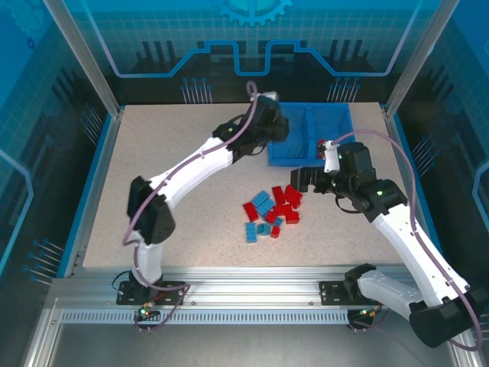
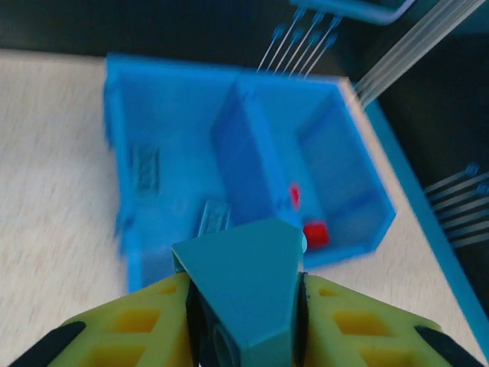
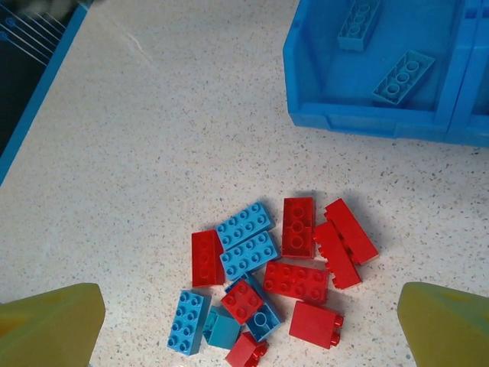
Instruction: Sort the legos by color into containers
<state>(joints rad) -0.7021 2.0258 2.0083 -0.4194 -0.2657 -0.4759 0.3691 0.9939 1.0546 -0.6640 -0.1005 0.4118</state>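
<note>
The blue bin (image 1: 321, 106) stands at the back right of the table, its containers split by a divider (image 2: 241, 153). My left gripper (image 2: 244, 289) hovers at the bin's near side, with a light blue lego (image 2: 252, 264) between its fingertips. The left container holds light blue legos (image 3: 403, 76), the right one red legos (image 2: 315, 232). A loose pile of red and light blue legos (image 1: 271, 212) lies on the table in front of the bin. My right gripper (image 3: 248, 330) hangs open above this pile, with nothing between its yellow fingertips (image 3: 53, 325).
The speckled table (image 1: 176, 138) has free room to the left of the pile and the bin. A blue raised border and aluminium posts (image 1: 84, 69) ring the table. The bin's front wall (image 3: 367, 122) stands just beyond the pile.
</note>
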